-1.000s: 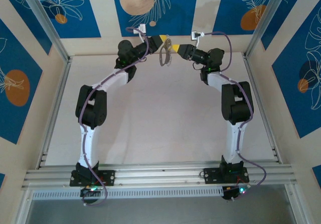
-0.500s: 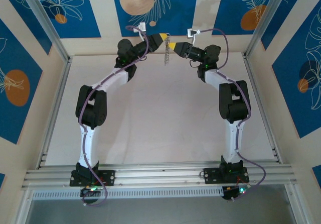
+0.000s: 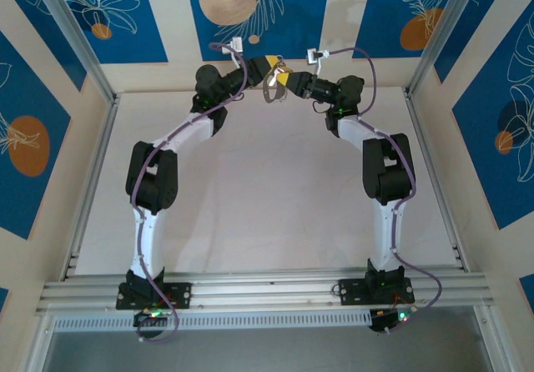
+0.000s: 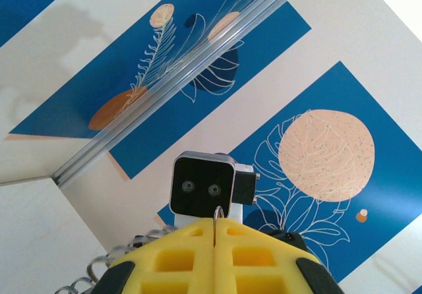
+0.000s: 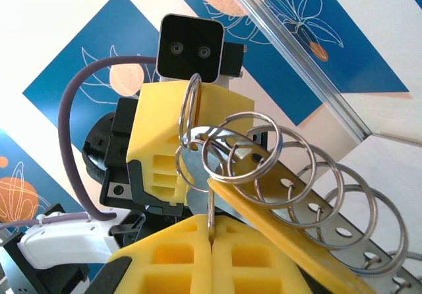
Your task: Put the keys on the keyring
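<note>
I found the left gripper (image 4: 216,227) clamped shut on the keyring (image 5: 189,113), held aloft with the loop standing out of its fingertips, in my judgement to present it for threading. The keys (image 5: 310,188) trailed as a row of rings just right of it, overlapping the loop. The right gripper (image 5: 211,223) was closed on a thin wire of that bunch.

So the keyring (image 5: 182,109), a thin silvery loop, stands upright and overlaps the keys (image 5: 310,205), a slanting silvery row, midair near the table's (image 3: 267,188) far edge.
</note>
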Robot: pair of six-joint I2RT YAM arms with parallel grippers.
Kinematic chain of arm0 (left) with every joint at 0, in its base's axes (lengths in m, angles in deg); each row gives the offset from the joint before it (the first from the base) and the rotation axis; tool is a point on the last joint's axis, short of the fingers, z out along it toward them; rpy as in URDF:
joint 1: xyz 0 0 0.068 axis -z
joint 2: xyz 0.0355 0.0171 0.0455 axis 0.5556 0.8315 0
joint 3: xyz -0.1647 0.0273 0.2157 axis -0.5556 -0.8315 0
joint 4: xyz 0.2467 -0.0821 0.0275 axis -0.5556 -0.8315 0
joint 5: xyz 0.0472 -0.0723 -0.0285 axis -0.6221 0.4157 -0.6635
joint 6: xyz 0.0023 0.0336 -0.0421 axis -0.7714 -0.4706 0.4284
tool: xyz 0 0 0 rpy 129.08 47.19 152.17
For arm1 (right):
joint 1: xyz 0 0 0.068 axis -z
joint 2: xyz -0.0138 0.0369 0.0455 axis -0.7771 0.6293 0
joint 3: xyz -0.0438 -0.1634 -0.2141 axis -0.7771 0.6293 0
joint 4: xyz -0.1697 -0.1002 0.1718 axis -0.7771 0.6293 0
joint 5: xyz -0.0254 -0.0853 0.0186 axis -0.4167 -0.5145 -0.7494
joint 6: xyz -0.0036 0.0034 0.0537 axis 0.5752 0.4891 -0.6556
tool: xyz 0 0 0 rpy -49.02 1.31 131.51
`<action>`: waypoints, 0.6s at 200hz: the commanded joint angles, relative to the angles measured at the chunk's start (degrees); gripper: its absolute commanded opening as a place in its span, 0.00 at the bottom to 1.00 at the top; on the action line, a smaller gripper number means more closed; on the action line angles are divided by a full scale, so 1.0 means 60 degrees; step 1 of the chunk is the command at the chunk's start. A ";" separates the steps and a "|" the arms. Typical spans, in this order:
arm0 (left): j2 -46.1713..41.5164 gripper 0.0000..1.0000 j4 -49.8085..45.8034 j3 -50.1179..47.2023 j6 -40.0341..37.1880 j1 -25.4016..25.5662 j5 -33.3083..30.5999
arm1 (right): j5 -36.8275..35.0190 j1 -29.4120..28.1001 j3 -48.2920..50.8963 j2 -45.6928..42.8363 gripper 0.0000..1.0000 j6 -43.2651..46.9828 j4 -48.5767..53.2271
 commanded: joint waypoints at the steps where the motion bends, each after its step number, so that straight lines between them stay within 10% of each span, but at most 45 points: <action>1: 0.0163 0.00 0.0496 0.0422 0.0008 0.0074 0.0120 | -0.0045 -0.0056 0.0063 0.0089 0.00 -0.0083 -0.0387; 120: 0.0188 0.00 0.0537 0.0431 -0.0051 0.0075 0.0188 | 0.0091 -0.0108 0.0297 0.0221 0.11 -0.0351 -0.0200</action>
